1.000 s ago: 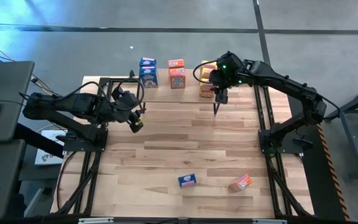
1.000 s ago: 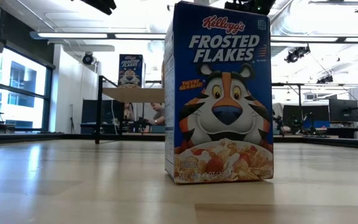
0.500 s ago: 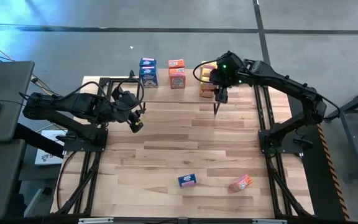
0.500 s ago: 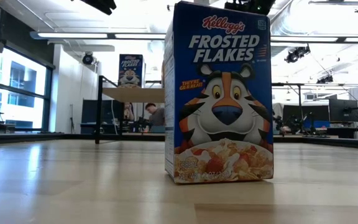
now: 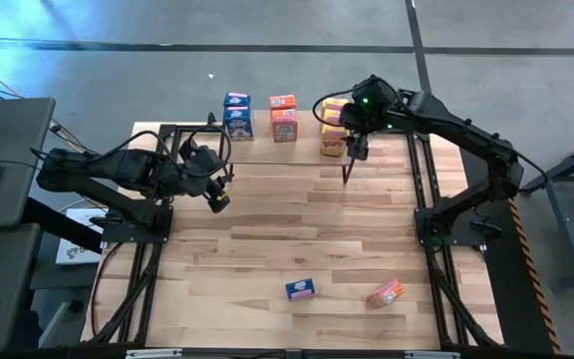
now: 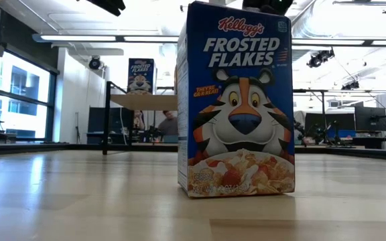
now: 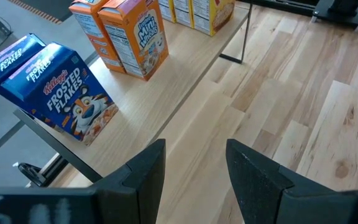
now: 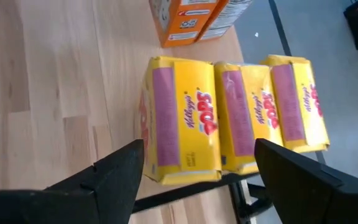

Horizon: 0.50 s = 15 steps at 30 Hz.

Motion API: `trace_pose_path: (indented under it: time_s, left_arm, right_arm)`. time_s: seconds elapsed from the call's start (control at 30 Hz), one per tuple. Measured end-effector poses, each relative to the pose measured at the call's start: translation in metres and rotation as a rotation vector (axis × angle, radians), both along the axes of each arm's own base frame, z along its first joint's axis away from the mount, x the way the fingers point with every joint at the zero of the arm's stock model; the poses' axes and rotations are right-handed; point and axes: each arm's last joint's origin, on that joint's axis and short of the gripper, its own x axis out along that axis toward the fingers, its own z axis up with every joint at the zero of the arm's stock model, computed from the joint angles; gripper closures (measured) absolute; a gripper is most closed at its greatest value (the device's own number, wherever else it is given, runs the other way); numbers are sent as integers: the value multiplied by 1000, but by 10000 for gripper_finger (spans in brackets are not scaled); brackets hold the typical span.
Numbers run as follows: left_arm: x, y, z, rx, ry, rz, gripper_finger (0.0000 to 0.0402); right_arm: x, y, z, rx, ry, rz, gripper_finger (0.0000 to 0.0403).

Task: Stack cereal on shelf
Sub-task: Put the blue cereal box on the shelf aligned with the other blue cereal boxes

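Note:
The shelf [image 7: 188,65] stands along the table's far edge. On it are two blue cereal boxes [image 7: 55,93], two orange-red boxes [image 7: 129,37] and three yellow boxes [image 8: 229,118] side by side at its right end. A third blue box [image 6: 236,100] stands upright on the table near the near edge [image 5: 300,289]. An orange-red box [image 5: 387,293] lies to its right. My right gripper [image 8: 197,171] is open above the yellow boxes [image 5: 332,135] and touches nothing. My left gripper [image 7: 194,162] is open over the table, near the shelf's left part [image 5: 217,194].
The slatted tabletop [image 5: 287,229] lies bare between the shelf and the two boxes at the near edge. Black frame rails run along the table's left and right sides [image 5: 427,229]. A person shows far behind the table [image 6: 169,124].
My right gripper has shifted a little toward the table's right and far edges, so more of the yellow boxes shows in the high view. The boxes and the left arm have stayed put. The person behind the table has moved.

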Motion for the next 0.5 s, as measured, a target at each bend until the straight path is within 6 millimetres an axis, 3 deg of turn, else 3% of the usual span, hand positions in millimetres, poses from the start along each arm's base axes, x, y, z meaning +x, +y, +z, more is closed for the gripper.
trace_pose_path:
  time_s: [0.5]
  left_arm:
    - [0, 0, 0, -4, 11, -22, 243]
  right_arm:
    - [-18, 8, 34, -6, 26, -53, 104]
